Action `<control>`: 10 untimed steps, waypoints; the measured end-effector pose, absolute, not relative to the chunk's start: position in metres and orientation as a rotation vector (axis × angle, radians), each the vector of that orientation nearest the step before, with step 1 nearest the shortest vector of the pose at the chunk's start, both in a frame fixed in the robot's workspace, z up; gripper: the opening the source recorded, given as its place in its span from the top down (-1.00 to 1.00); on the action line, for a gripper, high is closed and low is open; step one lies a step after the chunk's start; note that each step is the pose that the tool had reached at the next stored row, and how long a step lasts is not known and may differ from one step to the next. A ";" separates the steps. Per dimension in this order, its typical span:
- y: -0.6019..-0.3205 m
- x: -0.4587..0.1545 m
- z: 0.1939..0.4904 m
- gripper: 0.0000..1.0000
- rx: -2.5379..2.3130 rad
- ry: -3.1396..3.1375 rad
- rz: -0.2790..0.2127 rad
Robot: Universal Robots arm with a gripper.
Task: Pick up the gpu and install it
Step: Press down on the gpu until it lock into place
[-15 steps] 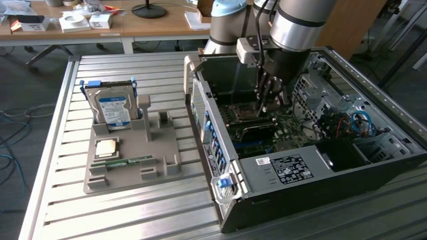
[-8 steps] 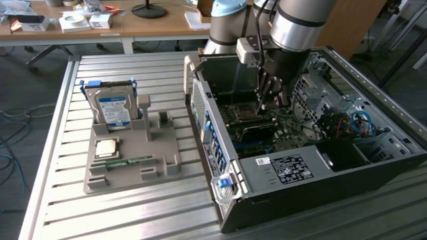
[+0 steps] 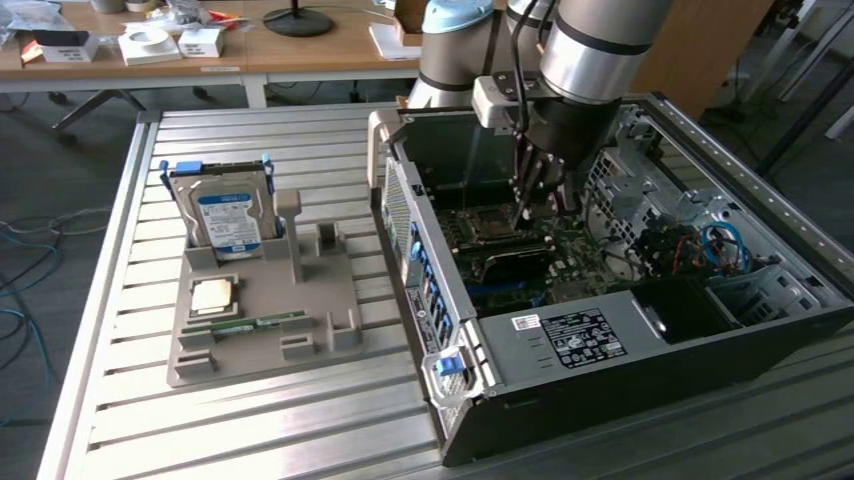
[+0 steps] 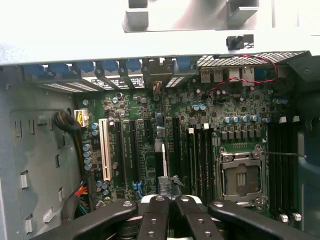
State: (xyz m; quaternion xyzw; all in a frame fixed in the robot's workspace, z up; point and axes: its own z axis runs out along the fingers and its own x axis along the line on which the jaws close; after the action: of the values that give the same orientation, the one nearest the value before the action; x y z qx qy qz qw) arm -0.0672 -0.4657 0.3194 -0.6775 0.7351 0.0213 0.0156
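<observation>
On the exterior view's left, a grey holder is seen carrying the hard drive, a processor and a memory stick. Further right, inside the open computer case, the gripper is lowered over the motherboard, jaws pressed together on nothing. The gpu is not in the grip; seating cannot be confirmed.

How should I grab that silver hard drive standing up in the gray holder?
Pinch the hard drive near its top edge, coming straight down from above, fingers on its two wide flat faces. It stands upright with its bottom sunk in the gray holder, so only the upper part is free, and lifting upward should slide it out.
</observation>
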 end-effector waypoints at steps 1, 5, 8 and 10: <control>-0.466 -0.067 0.319 0.79 -2.112 2.282 0.067; -0.465 -0.067 0.317 0.79 -2.137 2.260 0.067; -0.465 -0.067 0.316 0.79 -2.152 2.245 0.067; -0.465 -0.067 0.314 0.79 -2.162 2.236 0.067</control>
State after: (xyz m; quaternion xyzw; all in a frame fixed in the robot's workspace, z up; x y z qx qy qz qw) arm -0.0672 -0.4648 0.3138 -0.6950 0.7185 0.0215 0.0154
